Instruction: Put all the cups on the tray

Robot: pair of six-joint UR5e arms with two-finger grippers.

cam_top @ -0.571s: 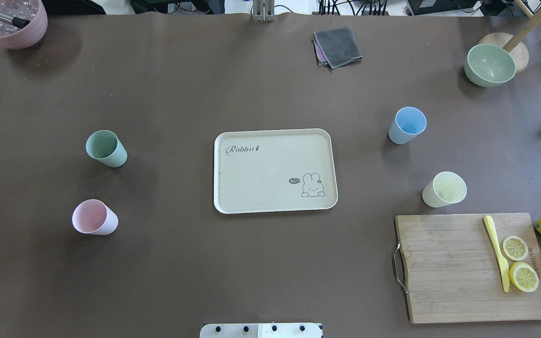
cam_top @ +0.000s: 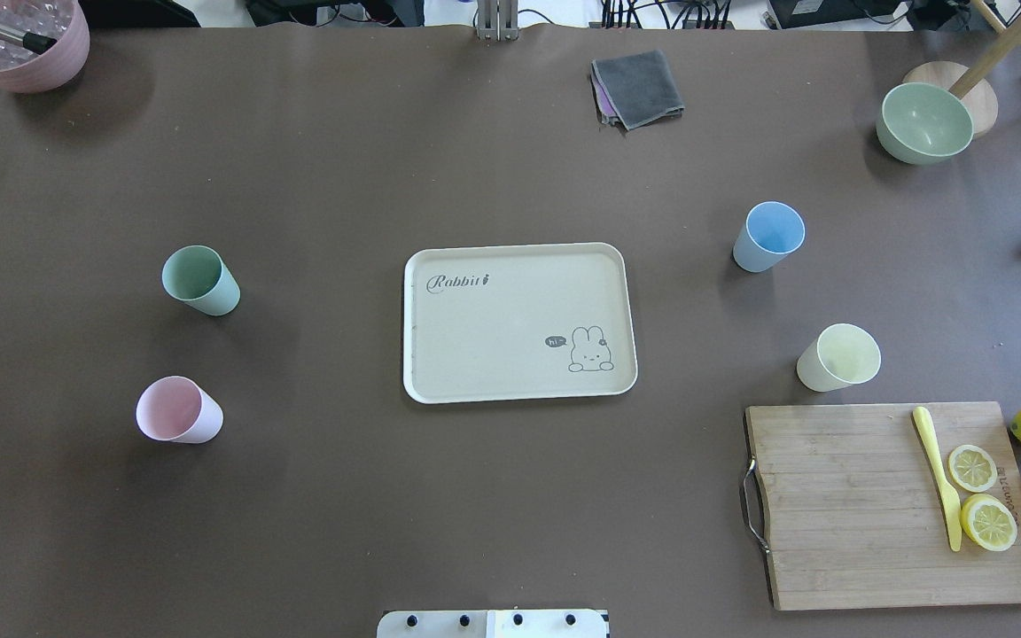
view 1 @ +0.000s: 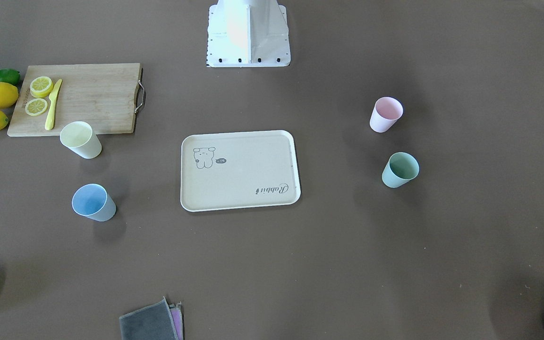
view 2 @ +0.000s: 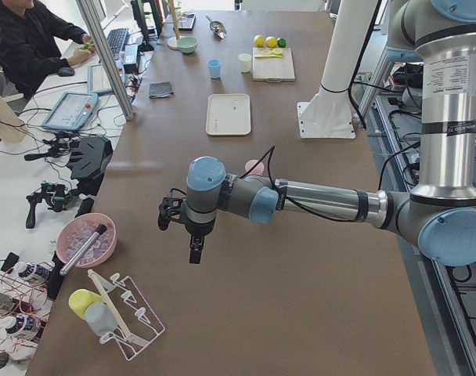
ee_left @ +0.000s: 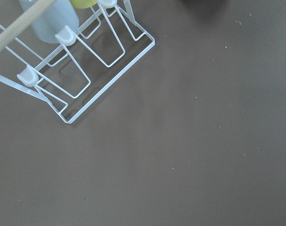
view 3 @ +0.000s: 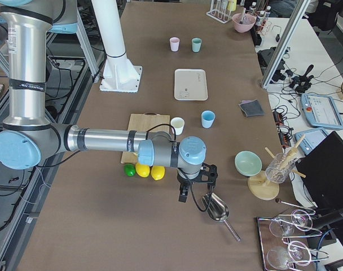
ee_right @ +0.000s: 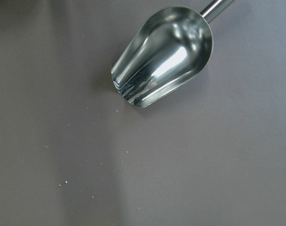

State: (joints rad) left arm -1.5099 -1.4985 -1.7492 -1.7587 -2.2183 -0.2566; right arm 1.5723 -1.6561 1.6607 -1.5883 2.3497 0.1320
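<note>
Tray: we see the tray [cam_top: 519,323] bare at the desk's [cam_top: 510,514] middle
Cups: mint cup [cam_top: 200,280] and pink cup [cam_top: 178,410] stand toward the desk's left end; blue cup [cam_top: 768,236] and yellow cup [cam_top: 838,357] toward its right end, the yellow one just beside the cutting board [cam_top: 892,505]; all upright, none on the tray
Pincers: left pincer [view 2: 189,225] and right pincer [view 3: 195,182] hover at opposite desk ends, holding nothing we can see; how far open, we cannot tell
Advice: we judge each arm should take its nearest cup, gripping the wall from above; set them apart on the tray
</note>
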